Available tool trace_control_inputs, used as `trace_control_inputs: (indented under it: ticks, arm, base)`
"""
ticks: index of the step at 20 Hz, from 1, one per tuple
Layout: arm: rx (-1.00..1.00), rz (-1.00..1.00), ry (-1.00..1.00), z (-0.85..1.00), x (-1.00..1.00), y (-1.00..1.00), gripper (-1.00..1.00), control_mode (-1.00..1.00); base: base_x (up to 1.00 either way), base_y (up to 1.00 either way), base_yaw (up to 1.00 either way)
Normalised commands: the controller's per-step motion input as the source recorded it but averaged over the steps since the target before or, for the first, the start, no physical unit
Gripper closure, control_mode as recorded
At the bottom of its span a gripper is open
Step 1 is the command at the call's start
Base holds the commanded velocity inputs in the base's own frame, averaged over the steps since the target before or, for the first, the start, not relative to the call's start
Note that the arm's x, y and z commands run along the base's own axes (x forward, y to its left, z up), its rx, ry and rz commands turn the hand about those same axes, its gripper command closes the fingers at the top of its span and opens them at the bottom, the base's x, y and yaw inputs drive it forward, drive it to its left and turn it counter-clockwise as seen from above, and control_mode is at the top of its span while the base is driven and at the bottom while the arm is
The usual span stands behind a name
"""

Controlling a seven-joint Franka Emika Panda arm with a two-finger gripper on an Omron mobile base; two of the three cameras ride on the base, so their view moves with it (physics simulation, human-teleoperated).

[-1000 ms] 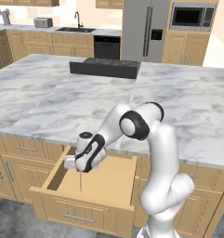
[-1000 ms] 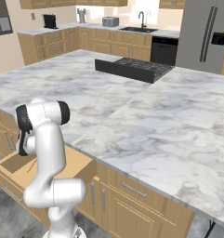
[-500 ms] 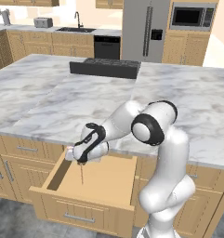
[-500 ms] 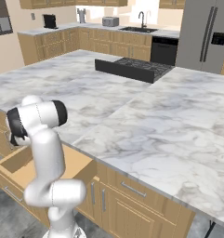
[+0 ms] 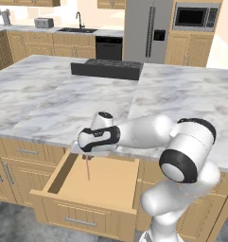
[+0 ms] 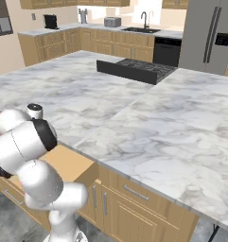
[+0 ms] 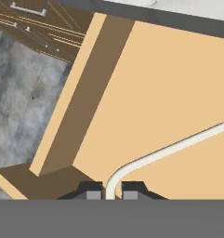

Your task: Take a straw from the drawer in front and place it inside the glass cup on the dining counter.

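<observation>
Since half a second ago your arm is swinging the gripper [image 5: 86, 155] higher, jaws pinching the straw [image 5: 88, 168] by its bent top so it is hanging upright over the drawer [image 5: 102, 180], not yet clearing the tabletop [image 5: 49, 99] edge.

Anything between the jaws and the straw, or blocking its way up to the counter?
Nothing visible. The thin reddish-pink straw is clamped in the gripper jaws, hanging over the open light-wood drawer. The white-and-grey marble dining counter edge lies just behind the hand, so the lift probably must clear it.
</observation>
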Motion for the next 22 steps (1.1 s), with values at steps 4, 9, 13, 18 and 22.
trace_control_inputs:
  ticks: [4, 9, 13, 18, 22]
  arm:
    - [0.00, 0.00, 0.00, 0.78, -0.52, -0.36, 1.00, -1.00]
    - [0.00, 0.00, 0.00, 0.70, -0.18, -0.54, 1.00, -1.00]
    - [0.00, 0.00, 0.00, 0.60, 0.00, -0.71, 1.00, -1.00]
    - [0.00, 0.00, 0.00, 0.54, 0.00, -0.72, 1.00, -1.00]
    - [0.00, 0.00, 0.00, 0.49, 0.03, -0.62, 1.00, -1.00]
  base:
    - [0.00, 0.00, 0.00]
    - [0.00, 0.00, 0.00]
    - [0.00, 0.00, 0.00]
    - [0.00, 0.00, 0.00]
    - [0.00, 0.00, 0.00]
